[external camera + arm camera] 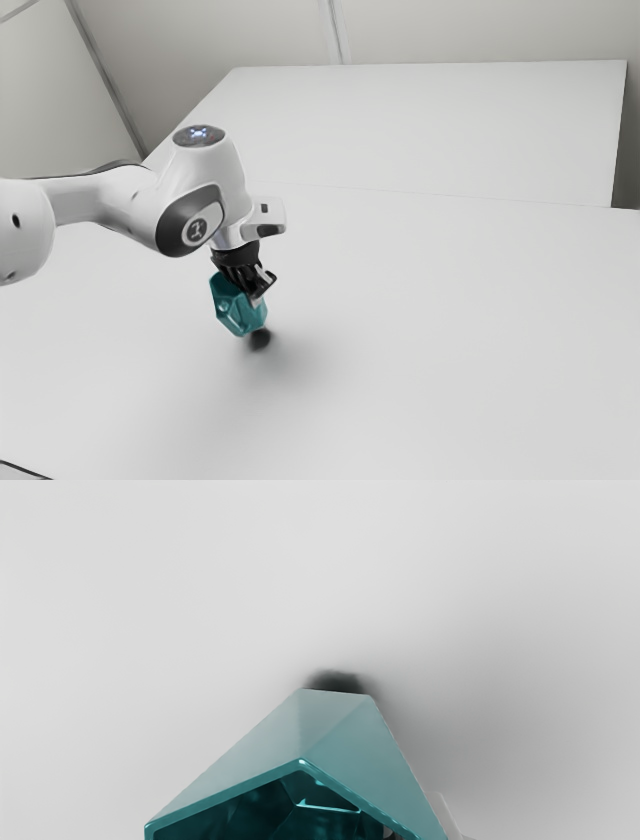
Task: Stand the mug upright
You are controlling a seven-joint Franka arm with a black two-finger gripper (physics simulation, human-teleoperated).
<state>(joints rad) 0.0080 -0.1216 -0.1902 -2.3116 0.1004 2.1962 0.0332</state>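
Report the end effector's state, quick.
End effector: closed on the wall of the teal mug, holding it tilted.

The white arm (120, 196) reaches in from the exterior view's left, its black pincer (259, 292) angled steeply downward.

The mug (240, 314) is over the near table (430, 340), left of the exterior view's middle. One finger of the gripper (260, 292) is in the mug and one is outside, by its side. The arm (95, 200) is to the exterior view's left. Far back is another table (430, 125), with a wall (480, 30) behind it.
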